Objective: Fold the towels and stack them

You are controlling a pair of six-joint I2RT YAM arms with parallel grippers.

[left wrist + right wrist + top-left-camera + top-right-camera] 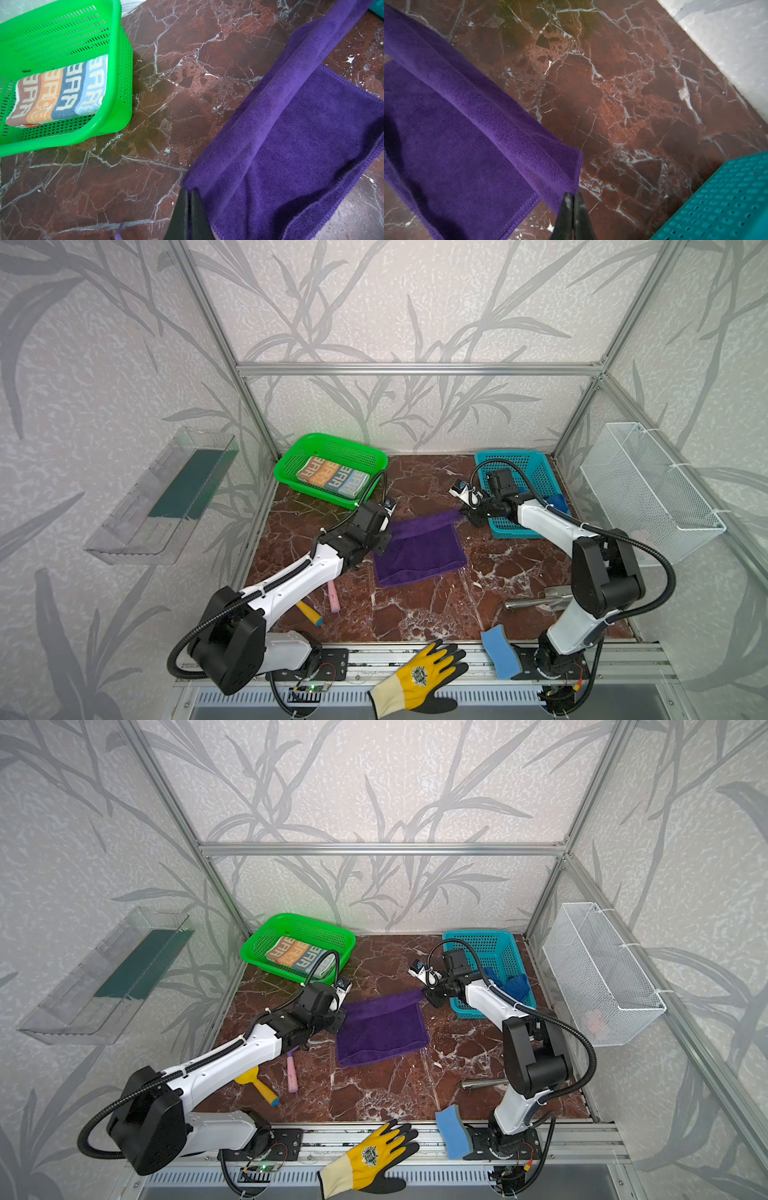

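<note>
Pinching the far left corner of the purple towel with the left gripper, jaws clenched together on the hem in the left wrist view. Pinching the far right corner with the right gripper in the same manner, tips pressed tight on the cloth's edge. Stretching a band of the cloth between the two grippers, passing over the rest of the towel, which is lying flat in the middle of the marble tabletop. Casting a shadow under that band, so appearing lifted, though not showing how many layers are lying beneath. Hiding the left gripper's tips under its own wrist in both top views, and so reading that grip from the wrist view alone.

Keeping the cream lettered towel folded inside the green basket at the far left. Showing only a scrap of the royal blue towel in the teal basket at the far right, crumpled and mostly blocked by the right arm.

Covering part of a yellow-handled tool and the far end of a pink stick with the left forearm. Blocking most of a metal tool behind the right arm. Leaving a blue sponge and a yellow and black work glove at the near rail, well apart from the towels.
</note>
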